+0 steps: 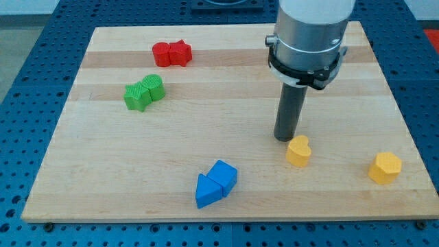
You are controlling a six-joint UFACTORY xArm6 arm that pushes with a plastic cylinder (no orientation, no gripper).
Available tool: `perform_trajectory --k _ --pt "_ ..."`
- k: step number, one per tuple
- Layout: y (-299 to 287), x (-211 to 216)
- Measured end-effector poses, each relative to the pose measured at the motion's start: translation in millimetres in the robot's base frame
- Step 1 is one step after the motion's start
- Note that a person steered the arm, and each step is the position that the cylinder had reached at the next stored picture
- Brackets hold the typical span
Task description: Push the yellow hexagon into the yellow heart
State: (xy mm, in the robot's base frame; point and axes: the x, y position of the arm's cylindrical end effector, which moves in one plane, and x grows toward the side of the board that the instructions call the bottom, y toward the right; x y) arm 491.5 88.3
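Note:
The yellow hexagon (385, 167) lies near the board's right edge, toward the view's bottom. The yellow heart (298, 151) lies to its left, a clear gap between them. My tip (285, 138) rests on the board just above and left of the yellow heart, very close to it, and far left of the hexagon. The rod hangs from the grey arm body (309, 34) at the view's top.
Two red blocks (171, 53) touch each other at the upper left. Two green blocks (145, 92) touch below them. Two blue blocks (215, 183) touch near the bottom centre. The wooden board (103, 171) lies on a blue perforated table.

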Motion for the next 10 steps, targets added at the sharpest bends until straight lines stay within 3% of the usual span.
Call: perform_trajectory --k 2,4,6,8,10 --pt "20 -5" --pt "60 -95" --pt "159 -154" --pt "257 -159" --pt "257 -134"
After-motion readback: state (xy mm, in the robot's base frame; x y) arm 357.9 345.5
